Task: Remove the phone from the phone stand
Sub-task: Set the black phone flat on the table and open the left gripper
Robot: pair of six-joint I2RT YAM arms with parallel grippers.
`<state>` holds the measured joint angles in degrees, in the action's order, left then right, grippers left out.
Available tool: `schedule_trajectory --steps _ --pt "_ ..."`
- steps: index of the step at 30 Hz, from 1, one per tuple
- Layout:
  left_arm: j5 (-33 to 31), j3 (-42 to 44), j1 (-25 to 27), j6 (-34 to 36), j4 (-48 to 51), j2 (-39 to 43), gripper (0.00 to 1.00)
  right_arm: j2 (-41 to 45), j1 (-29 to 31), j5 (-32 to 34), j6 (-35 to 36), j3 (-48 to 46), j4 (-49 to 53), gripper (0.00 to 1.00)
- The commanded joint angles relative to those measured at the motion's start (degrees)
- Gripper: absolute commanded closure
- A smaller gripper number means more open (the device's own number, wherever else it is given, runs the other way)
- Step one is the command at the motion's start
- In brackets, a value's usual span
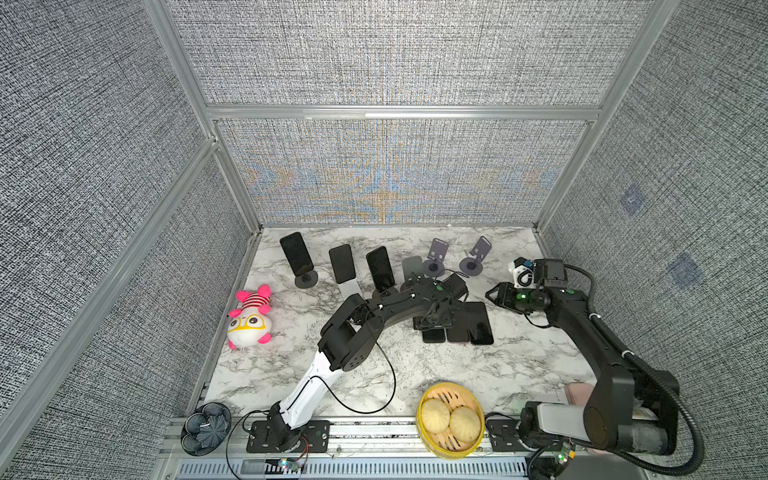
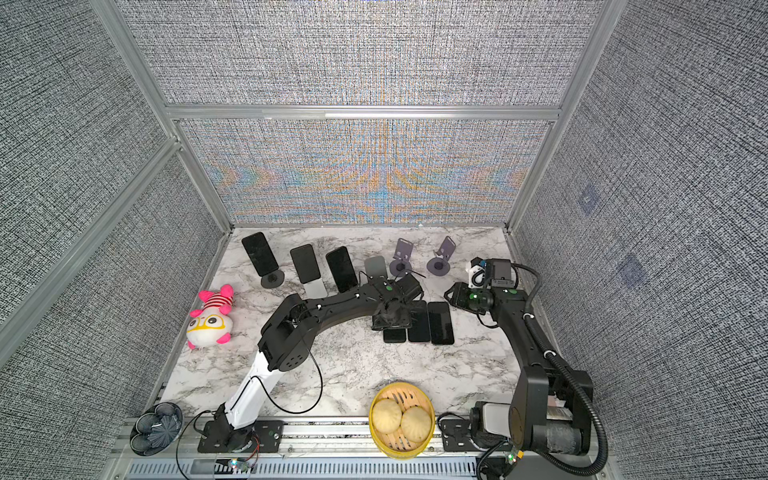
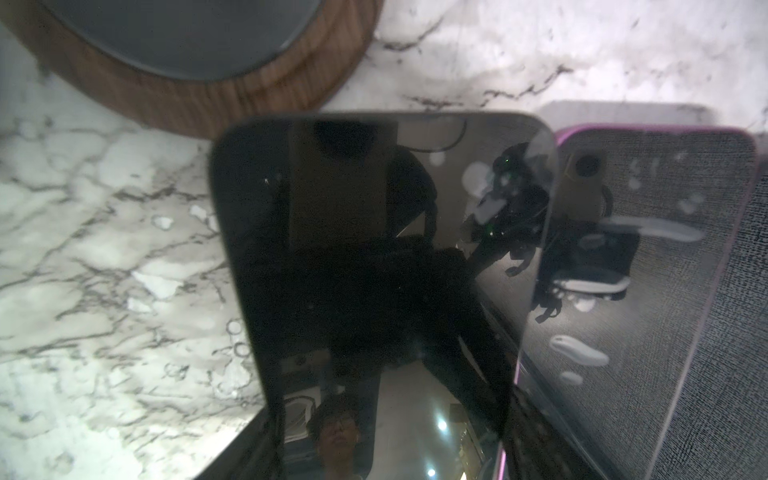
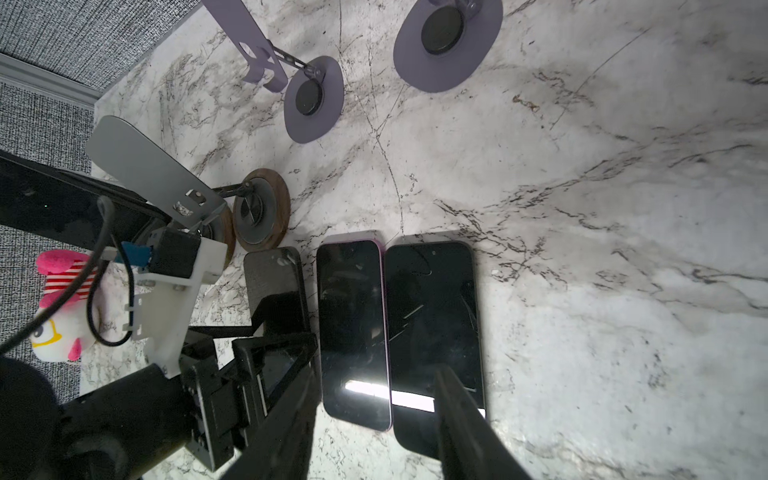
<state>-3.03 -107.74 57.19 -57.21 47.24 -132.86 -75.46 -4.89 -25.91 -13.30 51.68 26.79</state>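
Three dark phones lean on stands at the back left, the nearest phone (image 1: 380, 269) next to an empty grey phone stand (image 1: 411, 266) on a wooden base (image 3: 187, 95). Three more phones lie flat side by side mid-table. My left gripper (image 1: 434, 322) is low over the leftmost one, a black phone (image 3: 374, 249) (image 4: 270, 274), with a jaw along each long side; whether the jaws press on it does not show. My right gripper (image 4: 376, 378) hovers open and empty over the pink-edged phone (image 4: 353, 324) and the rightmost phone (image 4: 432, 316).
Two empty purple stands (image 1: 435, 257) (image 1: 473, 259) are at the back right. A plush toy (image 1: 249, 318) lies at the left edge. A yellow steamer (image 1: 428, 438) with two buns and a dark flower-shaped dish (image 1: 206, 428) sit at the front. Fabric walls enclose three sides.
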Motion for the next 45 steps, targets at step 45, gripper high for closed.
schedule_trajectory --steps 45 --pt "4.9 2.5 -0.1 2.6 -4.4 1.6 0.07 -2.1 0.0 0.7 -0.3 -1.4 -0.9 0.53"
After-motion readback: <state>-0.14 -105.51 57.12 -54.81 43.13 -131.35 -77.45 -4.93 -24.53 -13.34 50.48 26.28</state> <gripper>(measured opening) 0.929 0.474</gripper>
